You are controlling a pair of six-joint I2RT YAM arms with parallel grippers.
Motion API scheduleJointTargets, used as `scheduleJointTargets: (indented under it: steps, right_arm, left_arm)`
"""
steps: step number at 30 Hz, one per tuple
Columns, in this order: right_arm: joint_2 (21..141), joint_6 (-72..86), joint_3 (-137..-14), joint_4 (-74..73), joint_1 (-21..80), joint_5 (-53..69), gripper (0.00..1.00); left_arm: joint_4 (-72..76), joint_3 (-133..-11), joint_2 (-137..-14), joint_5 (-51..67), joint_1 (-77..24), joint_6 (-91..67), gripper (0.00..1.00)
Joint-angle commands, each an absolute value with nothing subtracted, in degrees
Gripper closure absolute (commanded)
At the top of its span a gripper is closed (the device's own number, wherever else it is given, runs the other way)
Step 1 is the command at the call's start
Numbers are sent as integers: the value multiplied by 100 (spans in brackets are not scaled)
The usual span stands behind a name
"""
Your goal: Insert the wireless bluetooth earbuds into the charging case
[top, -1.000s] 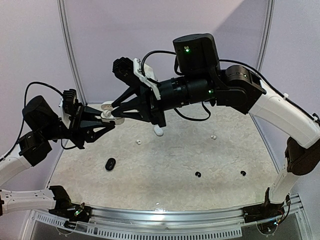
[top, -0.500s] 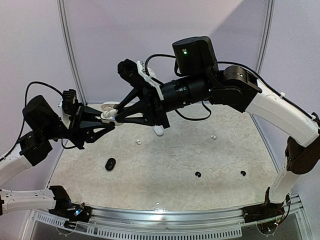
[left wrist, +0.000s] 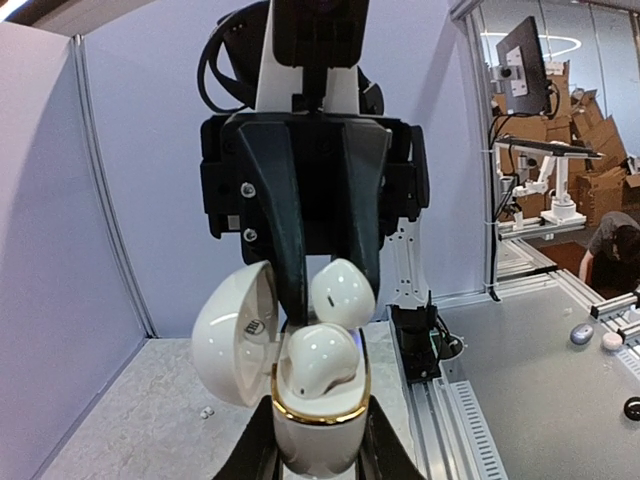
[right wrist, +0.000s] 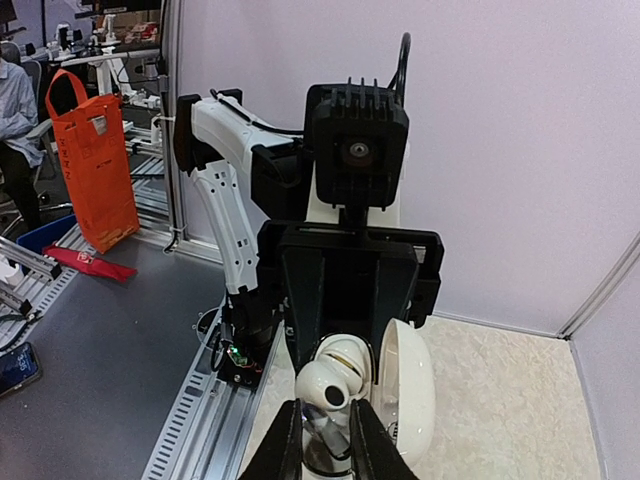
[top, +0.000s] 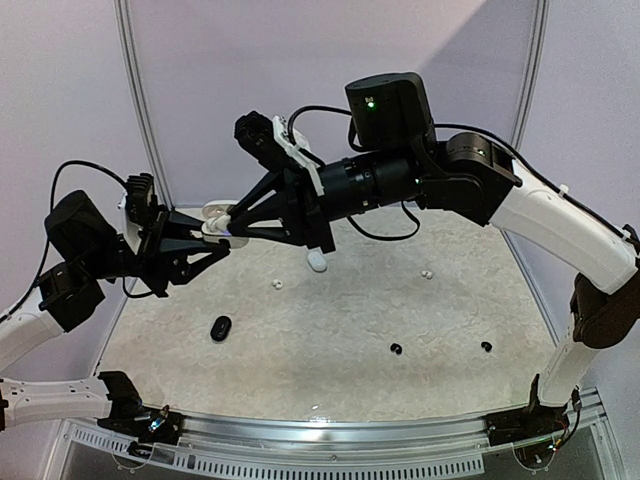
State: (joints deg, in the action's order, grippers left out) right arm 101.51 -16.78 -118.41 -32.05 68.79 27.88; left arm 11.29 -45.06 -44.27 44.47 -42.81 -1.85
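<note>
**Right claw holds a white earbud at the mouth of the open case gripped by the left claw**

The right gripper (right wrist: 327, 425) pinches a white earbud (left wrist: 343, 293) between its two black fingers, just above the gold rim of the white charging case (left wrist: 315, 430). The left gripper (left wrist: 320, 450) is pressed tight on the lower half of that case. It holds the case upright in the air above the table (top: 330, 320), with the lid (left wrist: 235, 335) swung open to one side. A second white earbud (left wrist: 315, 362) already sits in the case, directly under the pinched one. Whether the two touch cannot be told.

Compared with a second ago, the right wrist has rolled a little, so its white bracket (top: 293, 155) stands higher. Its fingertips have stayed at the case mouth. The left arm and the things lying on the table have not shifted.

There are three cases. One is held. A closed white case (top: 317, 262) lies on the table below the right arm, and a black case (top: 221, 328) lies nearer the left arm.

Two earbuds are at the held case. On the table a loose white bud (top: 277, 284) lies near the closed white case. A white speck (top: 427, 274) farther right is too small to tell as one bud or two. Toward the front lie one black bud (top: 396, 349) and another black bud (top: 486, 346), well apart.
</note>
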Motion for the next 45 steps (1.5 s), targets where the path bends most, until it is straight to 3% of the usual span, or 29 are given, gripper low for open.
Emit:
scheduleJointTargets:
  steps: [1, 45]
  right_arm:
    - [10154, -1483, -11756, -3102, 6777, 2237, 83]
    - [10368, -765, -12098, -3147, 6682, 1185, 70]
  left_arm:
    - [1239, -4624, -4406, 4383, -4377, -579, 100]
    - [1265, -4607, -4473, 3010, -4386, -1735, 100]
